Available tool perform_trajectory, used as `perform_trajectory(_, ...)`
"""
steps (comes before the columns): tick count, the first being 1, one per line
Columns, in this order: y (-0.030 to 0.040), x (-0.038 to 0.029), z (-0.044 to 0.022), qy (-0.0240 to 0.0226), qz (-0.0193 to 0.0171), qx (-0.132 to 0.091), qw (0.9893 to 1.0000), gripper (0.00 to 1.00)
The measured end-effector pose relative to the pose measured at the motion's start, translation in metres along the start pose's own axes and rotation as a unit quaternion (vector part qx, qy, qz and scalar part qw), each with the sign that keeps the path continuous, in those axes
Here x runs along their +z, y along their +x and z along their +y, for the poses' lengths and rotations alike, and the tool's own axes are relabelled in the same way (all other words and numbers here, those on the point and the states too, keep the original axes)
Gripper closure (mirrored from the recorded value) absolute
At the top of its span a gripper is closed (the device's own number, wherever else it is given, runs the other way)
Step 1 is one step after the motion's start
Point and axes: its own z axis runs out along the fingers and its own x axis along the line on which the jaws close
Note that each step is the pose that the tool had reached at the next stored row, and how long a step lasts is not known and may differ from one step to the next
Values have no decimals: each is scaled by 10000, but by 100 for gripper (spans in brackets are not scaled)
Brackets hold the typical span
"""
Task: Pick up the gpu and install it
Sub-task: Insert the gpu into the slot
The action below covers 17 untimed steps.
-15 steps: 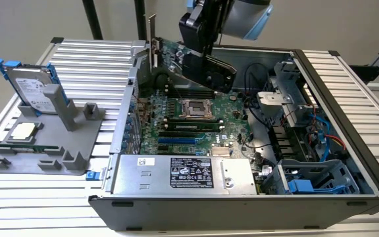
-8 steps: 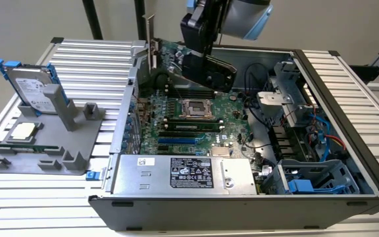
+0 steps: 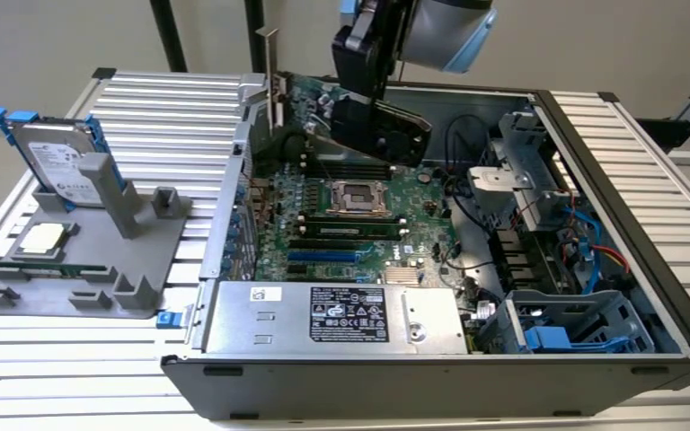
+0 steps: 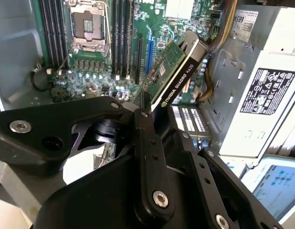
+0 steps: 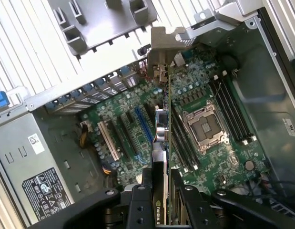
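Black claw (image 4: pixel 146 109) grips the gpu (image 4: pixel 173 71) edge-on above the green motherboard (image 4: pixel 90 71).

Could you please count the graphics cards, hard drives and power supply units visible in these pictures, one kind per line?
gpu: 1, gripped in the claw above the open case
hard drive: 1, standing in the grey fixture
power supply: 1, mounted inside the case
Total: 3
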Motion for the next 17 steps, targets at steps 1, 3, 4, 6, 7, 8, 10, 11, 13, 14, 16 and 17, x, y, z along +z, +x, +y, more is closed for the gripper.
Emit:
perform_trajectory(1,0,0,0,0,2,-29,10000,100)
perform_trajectory(3,0,0,0,-1,5,-86,10000,100)
perform_trajectory(4,0,0,0,-1,6,-114,9999,100)
perform_trajectory(6,0,-1,0,-1,9,-173,9999,100)
perform_trajectory(7,0,0,0,-1,10,-202,9998,100)
perform_trajectory(8,0,0,0,-2,12,-235,9997,100)
perform_trajectory(10,0,0,0,-2,15,-302,9995,100)
perform_trajectory(11,0,0,0,-3,17,-336,9994,100)
perform_trajectory(13,0,0,0,-3,20,-404,9992,100)
perform_trajectory(14,0,0,0,-3,22,-438,9990,100)
perform_trajectory(16,0,0,0,-4,25,-507,9987,100)
perform_trajectory(17,0,-1,0,-4,27,-541,9985,100)
